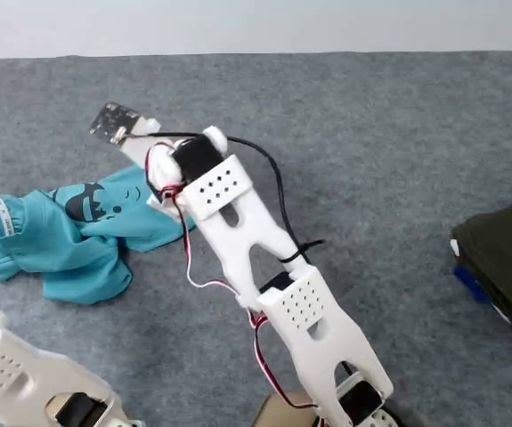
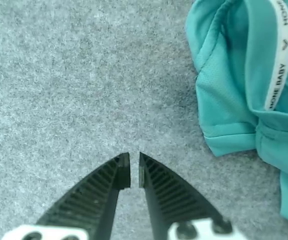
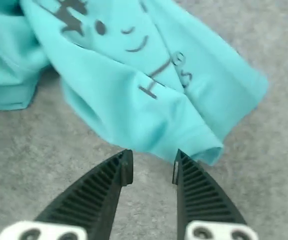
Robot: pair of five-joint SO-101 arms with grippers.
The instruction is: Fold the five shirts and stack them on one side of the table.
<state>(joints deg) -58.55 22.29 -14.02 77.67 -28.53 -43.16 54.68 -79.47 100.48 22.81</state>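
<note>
A crumpled teal shirt with a dark cartoon face print lies on the grey carpeted table at the left. My right arm stretches from the near edge to the shirt's right side. In the right wrist view the right gripper is open, its fingertips just at a folded edge of the teal shirt, with nothing between them. My left gripper is shut and empty over bare carpet, a short way from the shirt's collar end, where a white label strip shows.
A stack of folded dark shirts, with blue and red fabric showing beneath, sits at the table's right edge. The left arm's white body lies at the near left corner. Grey carpet stretches between the teal shirt and the stack.
</note>
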